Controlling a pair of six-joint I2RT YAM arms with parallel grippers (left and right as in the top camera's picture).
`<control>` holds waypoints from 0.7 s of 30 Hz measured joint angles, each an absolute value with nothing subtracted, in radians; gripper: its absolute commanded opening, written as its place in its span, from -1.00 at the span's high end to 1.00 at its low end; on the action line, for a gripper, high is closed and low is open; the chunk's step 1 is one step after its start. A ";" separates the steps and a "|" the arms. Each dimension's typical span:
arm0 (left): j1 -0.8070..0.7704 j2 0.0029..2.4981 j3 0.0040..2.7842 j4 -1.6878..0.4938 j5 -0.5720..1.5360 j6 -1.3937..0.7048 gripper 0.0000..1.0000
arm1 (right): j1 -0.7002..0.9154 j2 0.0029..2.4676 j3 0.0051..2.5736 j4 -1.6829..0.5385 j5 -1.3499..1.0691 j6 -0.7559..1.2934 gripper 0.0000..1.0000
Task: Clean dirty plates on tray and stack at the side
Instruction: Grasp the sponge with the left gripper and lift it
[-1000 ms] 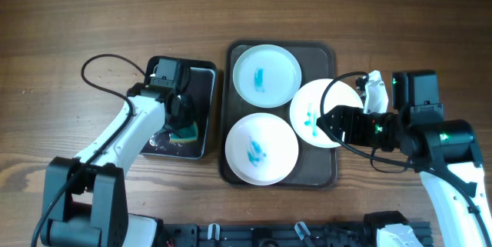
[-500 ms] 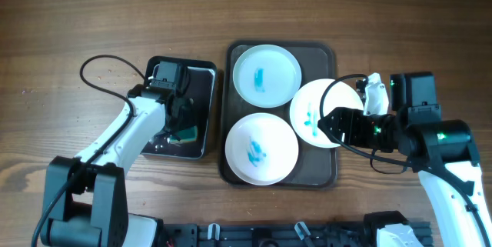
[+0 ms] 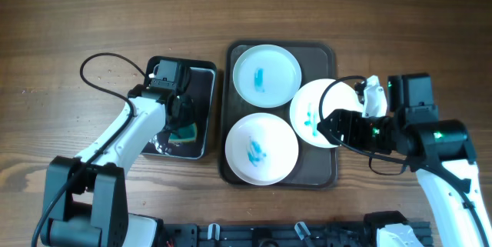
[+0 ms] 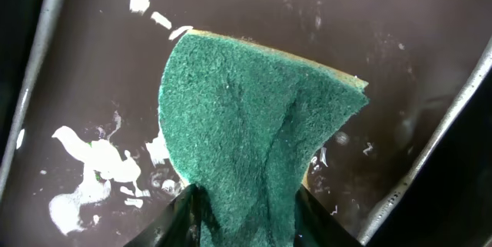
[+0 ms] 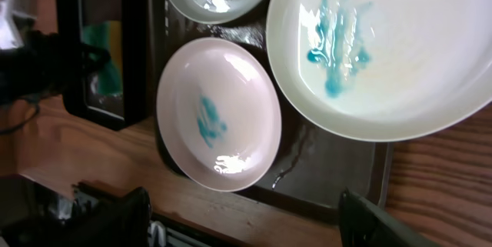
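The sponge (image 4: 254, 139) (green scouring face out, yellow foam behind) is pinched at one edge between the fingers of the left gripper (image 4: 244, 218), inside the wet, sudsy basin (image 3: 201, 85) left of the tray (image 3: 330, 53). It is judged soft, light and soggy, best gripped across its thickness. On the tray lie the far plate (image 3: 266, 75), the near plate (image 3: 261, 148) and the right plate (image 3: 311, 108), all smeared blue, with the right plate overlapping the tray's right rim. They are judged stiff, breakable and slippery when wet — best taken at the rim. The right gripper (image 5: 246, 218) is spread wide, and nothing is seen between its fingers. No writing can be read.
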State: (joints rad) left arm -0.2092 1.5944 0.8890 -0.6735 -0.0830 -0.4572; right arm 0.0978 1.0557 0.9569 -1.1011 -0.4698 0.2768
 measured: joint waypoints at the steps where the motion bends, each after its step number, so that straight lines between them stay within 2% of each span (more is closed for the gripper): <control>1: -0.209 1.594 0.887 -0.668 -0.080 -0.458 0.59 | 0.098 1.056 0.944 -1.099 -0.470 0.278 -0.57; 2: -0.209 1.594 0.883 -0.661 -0.076 -0.458 0.71 | 0.098 1.056 0.929 -1.092 -0.470 0.280 -0.56; 3: -0.209 1.594 0.874 -0.647 -0.073 -0.460 0.92 | 0.098 1.056 0.908 -1.079 -0.470 0.280 -0.55; 9: -0.209 1.594 0.843 -0.609 -0.070 -0.457 0.92 | 0.098 1.057 0.830 -1.060 -0.469 0.283 -0.43; 12: -0.209 1.591 0.845 -0.627 -0.069 -0.457 0.92 | 0.098 1.057 0.823 -1.053 -0.469 0.267 -0.09; 13: -0.209 1.589 0.852 -0.646 -0.069 -0.457 0.92 | 0.098 1.057 0.823 -1.051 -0.469 0.260 -0.04; 15: -0.209 1.585 0.877 -0.731 -0.065 -0.456 0.92 | 0.098 1.058 0.823 -1.050 -0.469 0.238 0.17; 21: -0.209 1.517 1.019 -0.950 -0.042 -0.456 0.92 | 0.173 1.131 0.823 -1.038 -0.453 0.222 0.19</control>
